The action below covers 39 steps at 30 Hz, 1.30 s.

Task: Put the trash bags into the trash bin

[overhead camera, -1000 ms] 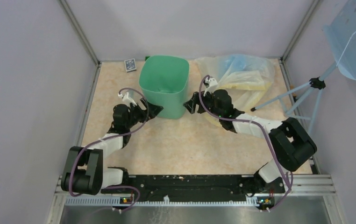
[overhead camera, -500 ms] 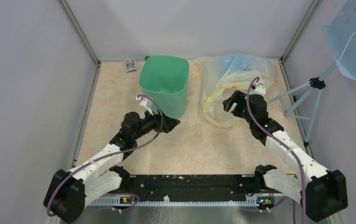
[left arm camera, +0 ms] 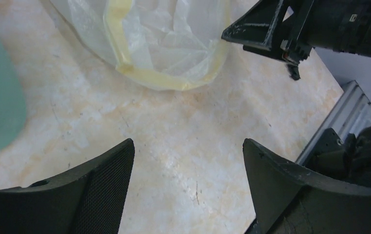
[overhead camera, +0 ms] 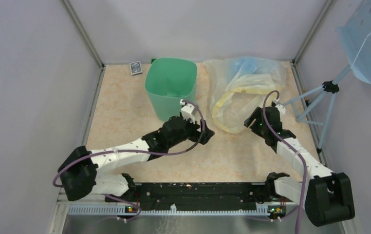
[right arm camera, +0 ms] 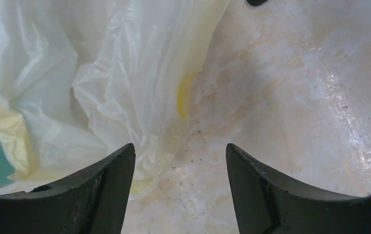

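The mint-green trash bin [overhead camera: 171,87] stands upright at the back middle of the table. To its right lies a clear, yellow-banded bag [overhead camera: 237,97], and the blue trash bag [overhead camera: 248,64] shows as a pale blue patch at its far end. My left gripper [overhead camera: 207,134] hovers open just in front of the bin's near right corner, over bare table [left arm camera: 188,146]. My right gripper [overhead camera: 251,121] is open at the clear bag's near right edge, and that bag [right arm camera: 76,73] fills the left of its wrist view. Neither holds anything.
A small dark blue box [overhead camera: 135,68] sits at the back left of the bin. A tripod leg [overhead camera: 295,100] and a light blue perforated panel [overhead camera: 368,34] stand inside the right wall. A metal rail [overhead camera: 198,190] runs along the near edge.
My left arm swung right from the bin's left side to its near right corner. My right arm drew back from beside the bin to the clear bag's near right edge.
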{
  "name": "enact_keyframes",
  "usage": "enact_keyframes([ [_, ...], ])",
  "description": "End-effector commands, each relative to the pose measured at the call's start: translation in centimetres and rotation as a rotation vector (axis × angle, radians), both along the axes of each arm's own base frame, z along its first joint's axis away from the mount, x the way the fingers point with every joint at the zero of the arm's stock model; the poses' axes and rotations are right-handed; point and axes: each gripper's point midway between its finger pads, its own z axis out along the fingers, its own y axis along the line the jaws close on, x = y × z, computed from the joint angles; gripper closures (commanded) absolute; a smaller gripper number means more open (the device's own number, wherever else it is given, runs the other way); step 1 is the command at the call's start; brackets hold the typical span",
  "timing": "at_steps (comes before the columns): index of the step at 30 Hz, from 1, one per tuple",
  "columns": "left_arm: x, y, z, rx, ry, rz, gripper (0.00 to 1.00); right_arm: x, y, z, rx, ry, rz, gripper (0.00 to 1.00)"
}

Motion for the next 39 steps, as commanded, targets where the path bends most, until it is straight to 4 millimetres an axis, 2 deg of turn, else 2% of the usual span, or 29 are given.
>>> enact_keyframes([
  [1,2.6,-1.7,0.1,0.105,-0.099,0.075,0.13,2.2,0.3,0.1,0.027,-0.023,0.001,0.32],
  [3,3.3,-3.0,-0.3,0.125,-0.096,0.072,0.13,3.0,0.9,0.1,0.05,-0.034,0.031,0.36],
  [5,4.2,-4.2,-0.5,0.136,-0.089,0.082,0.14,4.0,2.6,0.7,0.097,-0.063,0.128,0.68],
  [6,4.8,-4.4,-0.7,0.137,-0.074,0.111,0.16,4.3,3.4,1.0,0.113,-0.071,0.181,0.87],
  [7,5.4,-4.4,-1.0,0.135,-0.054,0.156,0.19,4.5,4.2,1.3,0.124,-0.067,0.232,1.0],
  [9,6.6,-4.3,-0.9,0.126,-0.047,0.21,0.23,4.1,5.3,1.6,0.129,-0.041,0.322,1.0],
  [11,7.2,-4.4,-0.4,0.123,-0.061,0.213,0.23,3.4,6.1,2.7,0.135,-0.054,0.386,1.0],
  [13,7.6,-4.6,0.4,0.131,-0.086,0.212,0.23,2.1,6.8,4.2,0.127,-0.089,0.431,1.0],
  [15,8.0,-4.7,1.1,0.145,-0.103,0.218,0.28,0.3,7.0,4.9,0.123,-0.093,0.452,1.0],
  [18,8.5,-4.9,2.8,0.163,-0.145,0.21,0.35,-2.9,6.9,4.9,0.14,-0.075,0.474,1.0],
  [22,9.1,-5.6,4.6,0.212,-0.207,0.17,0.35,-6.4,6.3,4.2,0.154,-0.044,0.474,1.0],
  [25,10.0,-6.1,5.0,0.268,-0.238,0.168,0.33,-8.0,6.4,3.6,0.184,-0.018,0.477,1.0],
  [28,11.0,-6.5,4.6,0.354,-0.257,0.155,0.32,-8.4,6.7,3.9,0.221,-0.006,0.463,1.0],
  [31,11.9,-7.2,4.1,0.429,-0.273,0.138,0.31,-8.5,6.4,3.3,0.224,0.017,0.433,1.0],
  [35,13.0,-8.3,2.3,0.52,-0.277,0.094,0.09,-8.6,6.6,3.0,0.227,0.025,0.447,1.0],
  [39,14.2,-9.1,-0.2,0.536,-0.222,0.056,0.06,-8.4,6.7,3.2,0.232,0.015,0.448,1.0],
])
